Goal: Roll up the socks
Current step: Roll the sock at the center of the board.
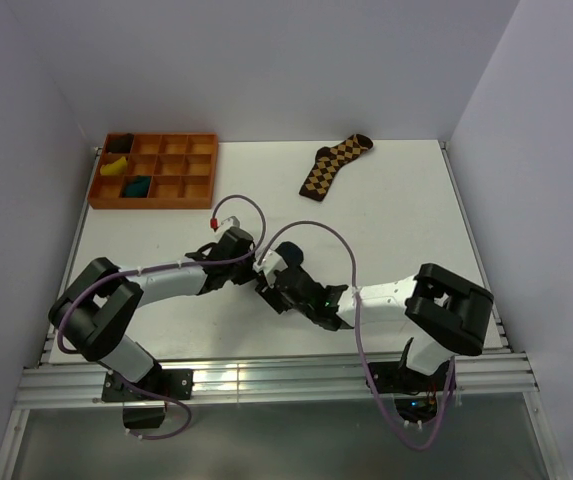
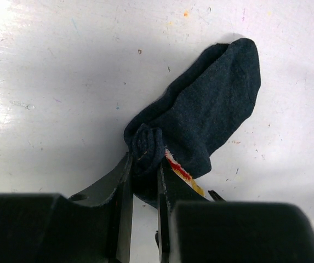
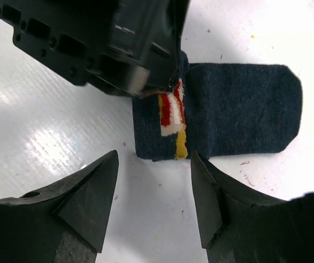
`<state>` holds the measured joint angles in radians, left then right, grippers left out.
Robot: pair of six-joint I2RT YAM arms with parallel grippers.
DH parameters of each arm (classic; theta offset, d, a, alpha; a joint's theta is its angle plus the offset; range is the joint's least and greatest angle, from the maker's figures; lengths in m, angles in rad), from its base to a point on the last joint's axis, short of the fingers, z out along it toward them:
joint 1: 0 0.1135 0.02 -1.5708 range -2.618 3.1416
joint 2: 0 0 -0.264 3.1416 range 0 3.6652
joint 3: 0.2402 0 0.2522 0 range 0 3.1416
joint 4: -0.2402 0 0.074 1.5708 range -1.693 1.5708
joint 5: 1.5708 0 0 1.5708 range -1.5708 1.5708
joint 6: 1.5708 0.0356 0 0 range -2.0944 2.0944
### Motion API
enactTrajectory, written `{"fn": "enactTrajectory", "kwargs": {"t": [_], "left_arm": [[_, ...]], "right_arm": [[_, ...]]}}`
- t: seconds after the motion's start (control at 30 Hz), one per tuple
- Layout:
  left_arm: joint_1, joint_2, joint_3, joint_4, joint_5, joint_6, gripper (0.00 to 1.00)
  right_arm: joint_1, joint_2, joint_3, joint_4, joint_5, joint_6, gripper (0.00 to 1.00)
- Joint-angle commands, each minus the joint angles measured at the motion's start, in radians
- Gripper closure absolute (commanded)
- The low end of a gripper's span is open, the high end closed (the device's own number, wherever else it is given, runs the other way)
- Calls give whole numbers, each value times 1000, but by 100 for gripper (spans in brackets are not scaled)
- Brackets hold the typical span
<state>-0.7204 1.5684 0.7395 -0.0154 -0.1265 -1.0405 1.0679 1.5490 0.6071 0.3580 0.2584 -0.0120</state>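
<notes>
Dark navy fabric sock (image 2: 211, 109) lies on the white table (image 2: 63, 82), and the left gripper (image 2: 146, 161) has a bunched fold of its edge pinched tight between both fingers. The rest of the fabric stretches away beyond the tips. A red, white and yellow patch (image 3: 172, 112) shows right beside that pinch. Right gripper (image 3: 154, 164) hovers with jaws wide apart, nothing between them, the sock's edge just ahead of its fingertips. Far beyond both tools sit an orange compartment tray (image 1: 201, 170), holding a small teal bundle (image 1: 138, 186), and a brown checked sock (image 1: 334, 165).
</notes>
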Motion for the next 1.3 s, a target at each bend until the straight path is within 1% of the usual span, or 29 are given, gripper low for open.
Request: {"fn": "enactTrajectory", "kwargs": {"t": [0.0,0.17,0.33,0.43,0.53,0.57,0.63,0.67,0.7,0.73,0.77,0.8,0.87,0.9,0.93,0.97,1.0,1.03,1.13,1.2,1.23,1.27], "left_arm": [[-5,22,20,-49,14,27,100],[-7,31,24,-44,28,27,100],[-7,38,27,-44,37,27,100],[-7,41,29,-41,42,25,100],[-7,42,29,-41,45,22,100],[-7,44,31,-43,45,23,100],[-7,41,31,-38,50,19,100],[-7,39,29,-35,53,19,100],[-7,39,28,-34,51,16,100],[-5,36,28,-32,50,16,99],[-7,33,28,-34,47,13,97],[-7,32,28,-35,44,10,96],[-5,24,24,-40,31,5,89],[-4,18,23,-44,28,2,87],[-1,7,21,-44,21,-4,80],[2,-1,17,-43,19,-7,75],[10,-10,14,-41,16,-12,71],[13,-24,11,-35,16,-18,62],[38,-48,-2,-20,31,-18,47],[55,-60,-8,-21,39,-23,40],[61,-77,-12,-20,39,-29,34],[67,-88,-25,-17,36,-32,34]], "right_arm": [[35,36,63,49,140,-78,37],[70,98,105,35,176,-105,37],[78,163,132,18,189,-103,38],[83,184,134,18,197,-94,41],[83,204,132,21,197,-82,54],[83,213,132,16,202,-74,65],[83,217,129,16,203,-66,77],[83,217,128,15,196,-59,87],[83,217,123,13,190,-52,93],[83,214,120,12,183,-48,98],[81,207,117,7,177,-34,100],[76,204,108,6,147,-25,100],[55,180,94,2,93,9,100],[44,169,79,2,38,10,100],[17,155,74,-10,9,53,100],[1,149,68,-14,-17,66,100],[-14,145,62,-19,-75,79,100],[-44,140,60,-33,-111,92,100],[-91,148,71,-63,-232,144,100],[-126,154,69,-68,-292,171,100],[-138,157,69,-67,-359,182,100],[-166,163,71,-67,-389,201,100]]}}
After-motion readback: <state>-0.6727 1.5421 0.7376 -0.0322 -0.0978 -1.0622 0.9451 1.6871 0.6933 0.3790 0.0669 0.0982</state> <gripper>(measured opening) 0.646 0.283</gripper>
